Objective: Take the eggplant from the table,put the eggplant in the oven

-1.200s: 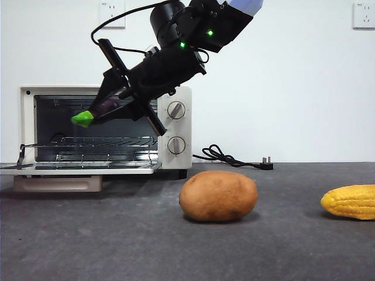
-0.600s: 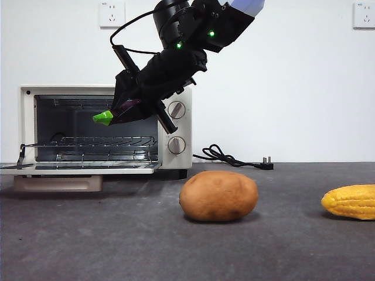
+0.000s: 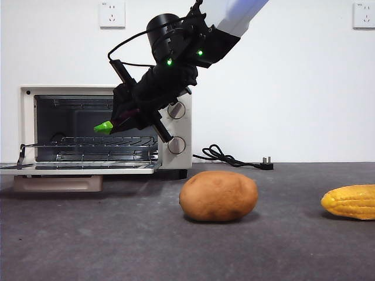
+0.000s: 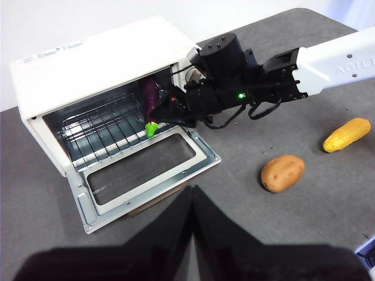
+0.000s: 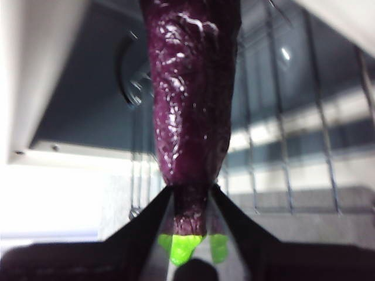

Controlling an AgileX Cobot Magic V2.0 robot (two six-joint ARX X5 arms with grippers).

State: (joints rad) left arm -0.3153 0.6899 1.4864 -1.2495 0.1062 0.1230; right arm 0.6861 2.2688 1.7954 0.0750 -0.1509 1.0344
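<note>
Front view, right claw (image 3: 120,123): enters from 12 o'clock, angled down toward 8 o'clock, at the oven's (image 3: 176,96) open mouth; jaws clamped on the eggplant (image 3: 104,126).
Front view, eggplant: only the green stem cap shows clearly, just above the wire rack (image 3: 88,142); the purple body is largely hidden by the claw.
Front view, oven door (image 3: 76,170): dropped flat, level with the bench (image 3: 117,246).
Front view, other items: potato (image 3: 218,196) at 6 o'clock of centre, corn (image 3: 350,201) at 3 o'clock, power cord (image 3: 231,158) behind, all resting on the bench.
Left wrist view, left claw (image 4: 192,193): jaws pressed together, holding nothing, high above the bench and well apart from the oven.
Left wrist view, eggplant: inside the oven opening, above the rack, apparently not yet resting on it.
Right wrist view, right claw: jaws close around the eggplant near its stem end; purple body points into the oven cavity over the rack bars.
</note>
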